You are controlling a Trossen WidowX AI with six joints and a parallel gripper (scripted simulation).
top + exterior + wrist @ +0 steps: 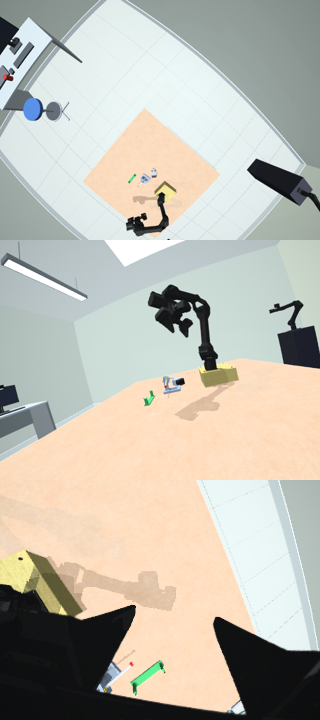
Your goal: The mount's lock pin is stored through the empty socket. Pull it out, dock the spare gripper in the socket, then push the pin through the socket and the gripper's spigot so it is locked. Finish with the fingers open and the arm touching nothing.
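The lock pin (140, 183) (165, 382) (122, 672), pale with a red end, is at the mount (147, 179) (172, 390) (113, 669), low and just left of centre in the top view. Its red end projects toward the lower left there; how deeply the pin is seated cannot be determined. The mount has a flat, pale blue-grey base and a raised upper part.

The spare gripper (153, 173) (180, 381), a grey and black block, lies near the mount, to its upper right in the top view, undocked. On the mount's other side, a green holder (132, 178) (149, 400) (147, 676) with two uprights rests on the tan tabletop (144, 142) (155, 441) (150, 530). No pin lies across its uprights.

The arm's gripper (137, 218) (179, 334) (174, 614) is released, its fingers spread with nothing between them. It is raised well clear of the tabletop, upper centre in the exterior view. The black arm (152, 229) (204, 327) stands on a yellow block (169, 191) (219, 378) (55, 587), right of centre in that view.

Farther out, a blue stool (32, 109) stands near a desk (38, 37) (23, 409) at the left. A black pedestal (276, 180) (299, 347) carries a second arm (311, 197) (294, 314) at the right.
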